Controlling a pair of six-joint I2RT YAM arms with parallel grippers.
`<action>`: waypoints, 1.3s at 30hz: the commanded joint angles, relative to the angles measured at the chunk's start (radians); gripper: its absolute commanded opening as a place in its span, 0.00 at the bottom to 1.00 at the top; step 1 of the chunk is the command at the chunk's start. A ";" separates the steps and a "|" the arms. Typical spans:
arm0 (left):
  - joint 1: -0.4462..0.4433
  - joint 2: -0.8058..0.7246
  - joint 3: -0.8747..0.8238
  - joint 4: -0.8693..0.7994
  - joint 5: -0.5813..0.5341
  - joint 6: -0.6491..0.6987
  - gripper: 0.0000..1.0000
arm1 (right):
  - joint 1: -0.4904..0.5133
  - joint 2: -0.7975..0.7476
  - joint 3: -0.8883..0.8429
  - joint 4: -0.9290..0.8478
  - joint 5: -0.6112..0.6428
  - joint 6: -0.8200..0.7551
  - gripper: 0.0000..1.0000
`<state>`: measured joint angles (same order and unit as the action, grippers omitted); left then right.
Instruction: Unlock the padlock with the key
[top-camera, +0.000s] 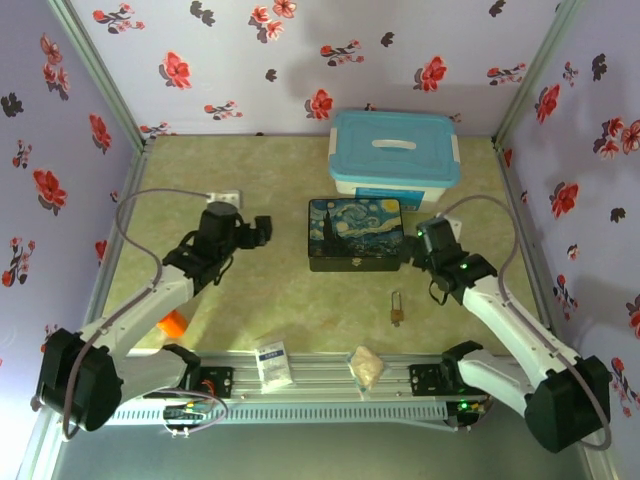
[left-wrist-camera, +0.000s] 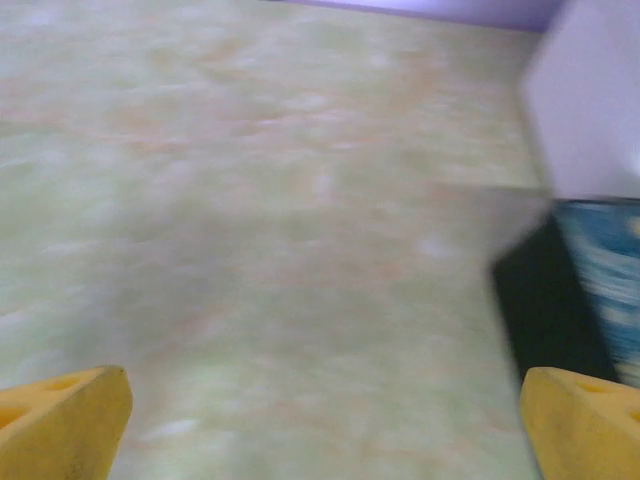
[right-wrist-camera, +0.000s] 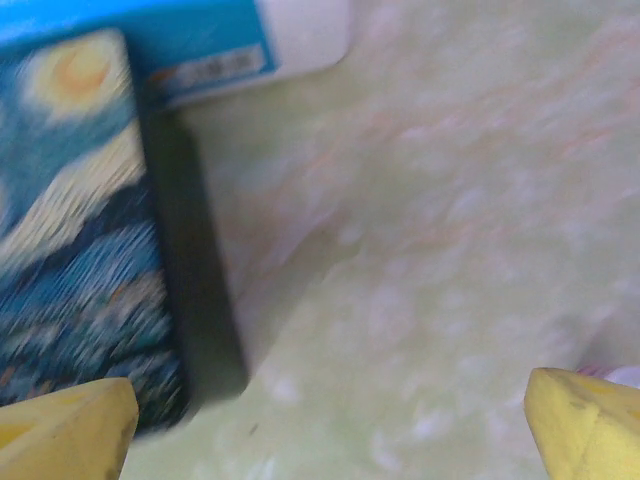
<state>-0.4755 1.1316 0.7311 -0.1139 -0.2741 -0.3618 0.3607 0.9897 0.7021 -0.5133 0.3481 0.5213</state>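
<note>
Flowered walls enclose the green tabletop (top-camera: 280, 300). The padlock (top-camera: 397, 308) lies flat behind my right tool (right-wrist-camera: 325, 430), toward my base, its long axis running near-to-far and its shackle end nearest the tool. That tool and my left tool (left-wrist-camera: 320, 425) both gape wide, gripping nothing. The painted box (right-wrist-camera: 80, 250) sits just left of my right tool. The label (right-wrist-camera: 210, 68) beyond it is too blurred to read.
</note>
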 joint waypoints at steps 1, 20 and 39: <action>0.073 -0.017 -0.057 0.077 -0.120 0.134 1.00 | -0.114 -0.015 -0.021 0.152 0.057 -0.090 0.99; 0.442 0.344 -0.352 0.977 0.000 0.336 1.00 | -0.343 0.329 -0.491 1.481 0.069 -0.357 0.99; 0.450 0.416 -0.355 1.045 -0.002 0.310 1.00 | -0.321 0.567 -0.321 1.411 -0.087 -0.433 0.99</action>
<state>-0.0254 1.5444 0.3637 0.8833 -0.2615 -0.0494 0.0334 1.5635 0.3637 0.9100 0.3073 0.1249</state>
